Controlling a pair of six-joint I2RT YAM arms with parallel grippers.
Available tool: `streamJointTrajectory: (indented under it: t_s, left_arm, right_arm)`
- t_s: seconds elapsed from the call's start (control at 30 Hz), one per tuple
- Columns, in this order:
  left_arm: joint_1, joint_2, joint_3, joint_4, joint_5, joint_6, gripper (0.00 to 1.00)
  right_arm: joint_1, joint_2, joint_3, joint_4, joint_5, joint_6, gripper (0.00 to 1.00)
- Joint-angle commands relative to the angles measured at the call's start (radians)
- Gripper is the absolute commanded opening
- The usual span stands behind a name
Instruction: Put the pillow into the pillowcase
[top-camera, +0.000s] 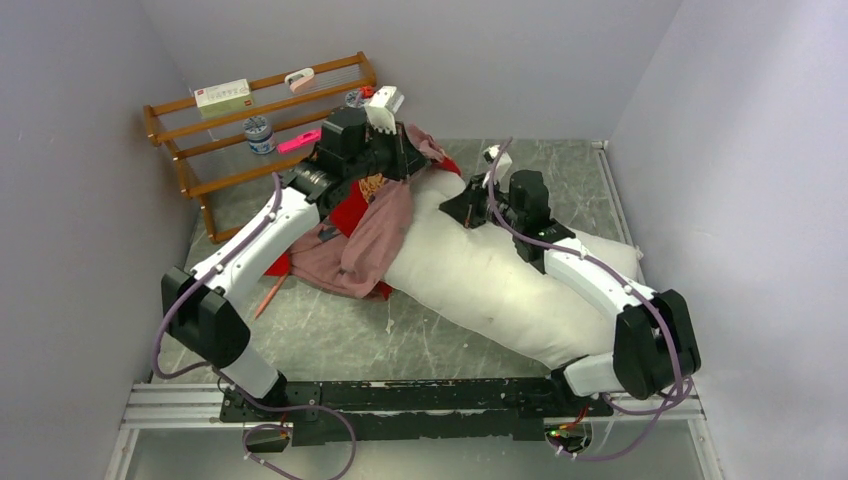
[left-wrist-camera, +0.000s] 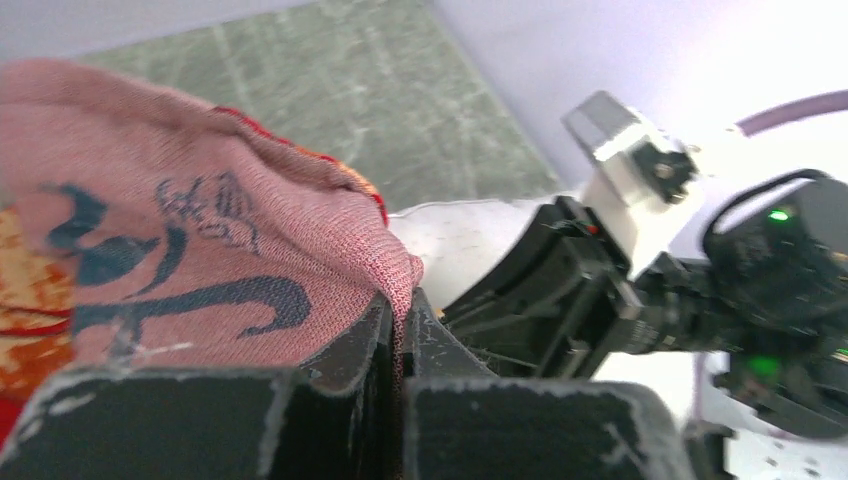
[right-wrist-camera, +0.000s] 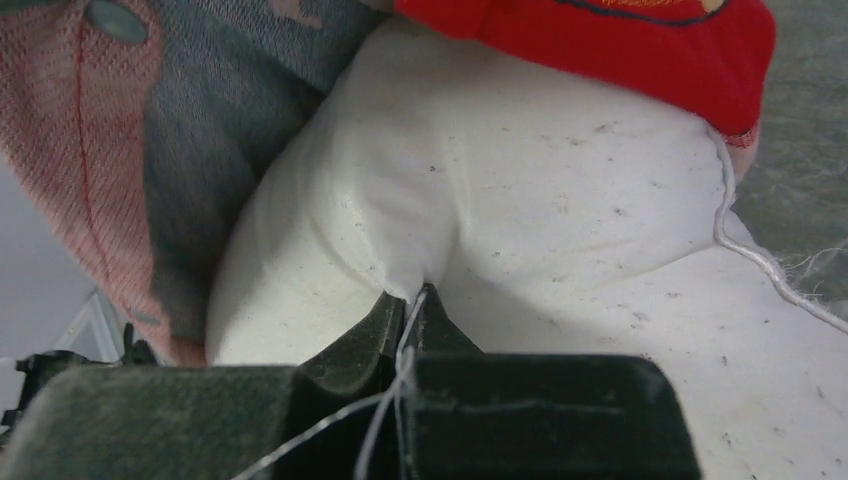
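Fabric of the pillowcase (left-wrist-camera: 200, 250), draped over the pillow (right-wrist-camera: 520, 200), sits clamped in the left gripper (left-wrist-camera: 395, 330); the right gripper (right-wrist-camera: 410, 310) pinches the pillow.

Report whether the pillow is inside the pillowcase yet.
Mostly out. Only the far end of the pillow is covered by the bunched pillowcase; the rest of its white body lies bare on the table.

Pillow (top-camera: 480, 280) on table (top-camera: 330, 335), diagonal, far centre to near right. Pillowcase (top-camera: 355, 250) bunched over its far-left end. Rack (top-camera: 200, 140) behind, far left.
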Motion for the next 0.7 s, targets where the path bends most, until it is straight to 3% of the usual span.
streamJointTrajectory:
  t_s: [0.0,0.13,0.27,0.47,0.67]
  left_arm:
    - [-0.012,-0.059,-0.073,0.356,0.289,-0.215,0.05]
    - [-0.03,-0.025,-0.143,0.533,0.399,-0.351,0.05]
    - [-0.053,-0.008,-0.191,0.643,0.456,-0.439,0.05]
    - [-0.058,-0.042,-0.225,0.569,0.432,-0.362,0.05]
    - [-0.065,-0.029,-0.37,0.762,0.502,-0.475,0.05]
  right_arm:
    - [0.031,-0.052,-0.043,0.216,0.009,0.132,0.0]
    - [0.067,-0.047,-0.067,0.367,0.052,0.212,0.0]
    - [0.084,-0.09,-0.138,0.452,0.332,0.302,0.0]
    - [0.081,-0.139,-0.212,0.469,0.648,0.321,0.0]
    - [0.083,-0.121,-0.271,0.532,0.778,0.445,0.0]
